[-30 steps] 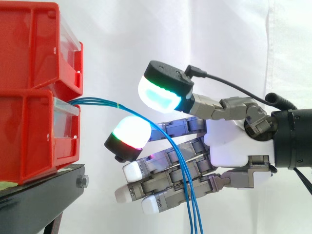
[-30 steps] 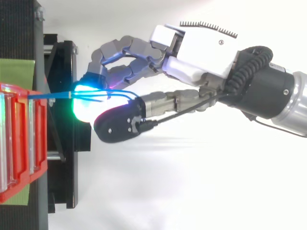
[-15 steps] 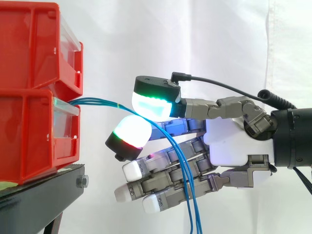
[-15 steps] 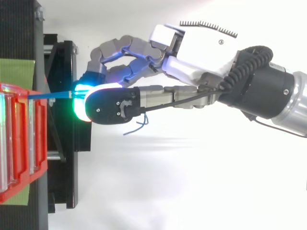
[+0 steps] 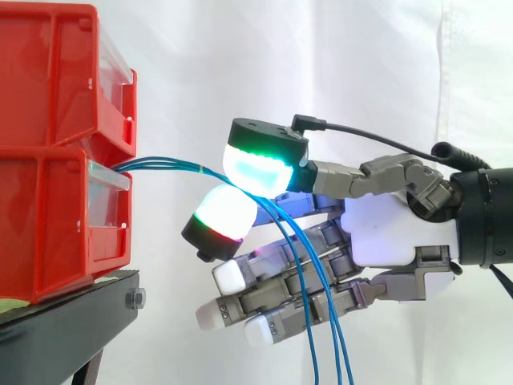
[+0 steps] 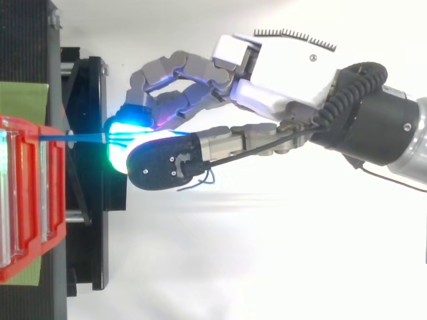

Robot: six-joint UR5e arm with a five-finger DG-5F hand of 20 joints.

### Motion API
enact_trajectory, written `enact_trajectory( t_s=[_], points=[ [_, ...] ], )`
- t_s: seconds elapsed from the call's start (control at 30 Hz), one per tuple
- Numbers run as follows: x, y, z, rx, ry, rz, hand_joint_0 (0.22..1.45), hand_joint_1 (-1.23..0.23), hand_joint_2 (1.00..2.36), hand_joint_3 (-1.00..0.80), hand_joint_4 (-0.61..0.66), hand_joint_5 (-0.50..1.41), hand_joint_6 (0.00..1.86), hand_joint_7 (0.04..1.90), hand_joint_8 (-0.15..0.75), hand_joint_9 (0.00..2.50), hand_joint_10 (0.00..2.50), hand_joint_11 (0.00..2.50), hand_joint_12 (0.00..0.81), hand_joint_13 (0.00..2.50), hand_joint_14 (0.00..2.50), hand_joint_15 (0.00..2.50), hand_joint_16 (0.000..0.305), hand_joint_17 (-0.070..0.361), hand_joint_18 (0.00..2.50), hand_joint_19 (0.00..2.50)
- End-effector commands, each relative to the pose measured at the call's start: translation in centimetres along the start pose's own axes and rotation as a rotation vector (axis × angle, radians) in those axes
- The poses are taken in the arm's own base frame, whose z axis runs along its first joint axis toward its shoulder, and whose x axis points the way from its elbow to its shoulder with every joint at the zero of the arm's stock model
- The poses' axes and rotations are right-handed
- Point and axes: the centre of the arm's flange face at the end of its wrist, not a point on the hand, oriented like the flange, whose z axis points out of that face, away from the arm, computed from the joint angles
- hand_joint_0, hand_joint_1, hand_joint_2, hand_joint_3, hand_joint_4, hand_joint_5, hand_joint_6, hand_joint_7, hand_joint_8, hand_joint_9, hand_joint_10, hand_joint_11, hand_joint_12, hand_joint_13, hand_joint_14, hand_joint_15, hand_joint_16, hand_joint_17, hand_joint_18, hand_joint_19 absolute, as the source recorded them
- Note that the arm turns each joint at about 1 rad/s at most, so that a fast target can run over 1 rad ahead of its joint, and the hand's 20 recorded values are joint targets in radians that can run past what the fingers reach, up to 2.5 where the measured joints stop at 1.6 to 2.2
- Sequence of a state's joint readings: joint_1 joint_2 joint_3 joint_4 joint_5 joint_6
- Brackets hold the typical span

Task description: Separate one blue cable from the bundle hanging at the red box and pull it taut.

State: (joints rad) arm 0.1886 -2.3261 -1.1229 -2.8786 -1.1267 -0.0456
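**Cables** (image 5: 160, 164): thin blue bundle. Leaves the lip of the lower bin (image 5: 56, 224) at left of frame, arches right, then drops out past the bottom edge. Slack overall. Several strands run together, but one hangs apart from the rest below the grip. From above, the short span from bin to hand (image 6: 80, 137) reads as one straight line.

**Hand** (image 5: 385, 241): enters from the right and is closed in a pinch on the cables near the bin. Two glowing pads (image 5: 255, 167) meet at centre frame, one above the arch and one below, with the strands between them. How many strands are caught cannot be told. The other fingers lie straight at lower centre, behind the hanging run, likely kept out of the pinch. The grip sits close to the bin, probably so a pull rightward tightens only a short span.

**Bins**: red, two stacked at upper left, with the upper bin (image 5: 56, 72) set above the cable exit.

**Stand** (image 5: 72, 321): black, lower left, carries the bins
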Motion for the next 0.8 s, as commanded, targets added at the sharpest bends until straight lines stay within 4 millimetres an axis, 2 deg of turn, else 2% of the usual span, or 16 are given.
enact_trajectory(
  t_s=[0.0,0.13,0.37,0.53,0.57,0.6,0.63,0.7,0.77],
  points=[
    [-0.23,0.05,-0.23,0.018,0.000,-0.007,0.79,-0.85,1.00,-0.50,0.09,-0.22,0.92,1.05,0.270,0.86,0.02,0.71,0.287,0.52,0.01,0.14,0.043,0.096,0.60,0.36],
    [-0.36,0.00,-0.25,0.022,-0.001,-0.009,0.76,-0.87,1.00,-0.50,0.10,-0.21,0.91,1.05,0.273,0.88,0.02,0.71,0.282,0.54,0.01,0.14,0.042,0.095,0.62,0.35],
    [-0.70,0.80,-0.35,0.017,-0.005,-0.007,0.60,-0.93,1.00,-0.50,0.13,-0.21,0.89,1.00,0.273,0.87,0.02,0.71,0.286,0.54,0.01,0.16,0.042,0.094,0.61,0.36],
    [-0.70,0.80,-0.35,0.017,-0.005,-0.007,0.51,-0.89,1.00,-0.50,0.17,-0.21,0.87,0.97,0.289,0.87,0.02,0.68,0.304,0.56,0.01,0.16,0.045,0.102,0.62,0.37],
    [-0.82,0.79,-0.33,0.017,-0.006,-0.006,0.50,-0.85,1.00,-0.50,0.18,-0.21,0.87,0.95,0.294,0.87,0.02,0.68,0.311,0.56,0.01,0.16,0.047,0.105,0.63,0.37],
    [-0.82,0.79,-0.33,0.017,-0.006,-0.006,0.48,-0.70,1.00,-0.50,0.19,-0.21,0.87,0.94,0.307,0.88,0.02,0.67,0.320,0.57,0.01,0.15,0.048,0.109,0.64,0.38],
    [-0.93,0.79,-0.30,0.017,-0.008,-0.006,0.48,-0.67,1.00,-0.50,0.19,-0.21,0.87,0.95,0.306,0.88,0.02,0.66,0.320,0.57,0.01,0.16,0.048,0.109,0.64,0.38],
    [-0.93,0.79,-0.30,0.017,-0.008,-0.006,0.51,-0.51,1.00,-0.50,0.18,-0.20,0.85,0.95,0.300,0.88,0.02,0.66,0.309,0.55,0.01,0.16,0.047,0.106,0.64,0.40],
    [-0.93,0.79,-0.30,0.017,-0.008,-0.006,0.57,-0.43,1.00,-0.50,0.16,-0.19,0.83,0.98,0.293,0.88,0.02,0.64,0.289,0.53,0.01,0.15,0.044,0.099,0.61,0.43]
  ],
)
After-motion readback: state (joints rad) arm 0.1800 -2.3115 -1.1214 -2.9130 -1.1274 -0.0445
